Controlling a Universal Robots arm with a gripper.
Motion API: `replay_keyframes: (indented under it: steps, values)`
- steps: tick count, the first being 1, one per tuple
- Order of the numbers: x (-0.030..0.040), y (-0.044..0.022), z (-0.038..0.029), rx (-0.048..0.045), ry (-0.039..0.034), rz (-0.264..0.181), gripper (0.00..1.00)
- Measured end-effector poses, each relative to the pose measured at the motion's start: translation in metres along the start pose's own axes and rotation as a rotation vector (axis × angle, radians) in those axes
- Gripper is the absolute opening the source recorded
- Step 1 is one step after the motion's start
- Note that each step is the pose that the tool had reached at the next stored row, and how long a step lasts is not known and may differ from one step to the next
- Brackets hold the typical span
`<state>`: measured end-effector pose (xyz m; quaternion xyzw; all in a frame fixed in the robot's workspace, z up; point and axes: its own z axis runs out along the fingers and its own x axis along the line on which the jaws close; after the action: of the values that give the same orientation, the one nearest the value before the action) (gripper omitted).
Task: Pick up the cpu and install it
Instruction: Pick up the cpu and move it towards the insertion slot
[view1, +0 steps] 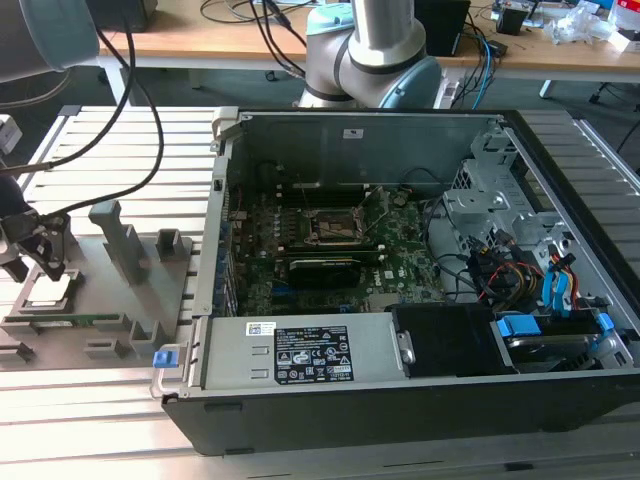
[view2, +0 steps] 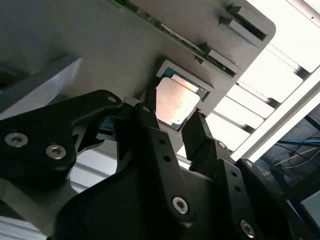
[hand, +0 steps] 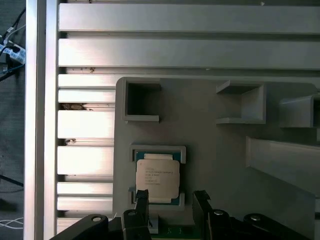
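Metal face upward, the cpu (hand: 157, 179) lies flat in a square recess of the grey tray (hand: 215, 145), its edges parallel to the recess walls. It is close to square, so no long axis stands out. In the exterior view the tray sits on the slatted table (view1: 110, 400) at the exterior view's left, where the cpu is hard to make out beneath the gripper (view1: 38, 252) and the arm is cut off by the picture's edge. To the exterior view's right stands the open computer case (view1: 400, 400), with the motherboard socket (view1: 335, 228) well apart from the tray. In both wrist views the dark fingers (hand: 141, 197) stand apart and cover part of the cpu's nearest edge, gripping nothing. Whether they touch it cannot be told.
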<state>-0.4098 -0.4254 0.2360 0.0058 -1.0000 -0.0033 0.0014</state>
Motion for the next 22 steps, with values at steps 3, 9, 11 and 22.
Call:
replay_keyframes:
  steps: [3,9,11,22]
  values:
    - [0.0000,0.0000,0.0028,-0.0001,-0.0002,0.000,0.48]
    - [-0.0001,-0.0001,0.0102,0.0000,0.0000,0.000,0.48]
    - [-0.0001,-0.0001,0.0129,0.0000,-0.0001,0.000,0.48]
    - [-0.0001,-0.0002,0.0334,0.0001,0.0000,0.000,0.48]
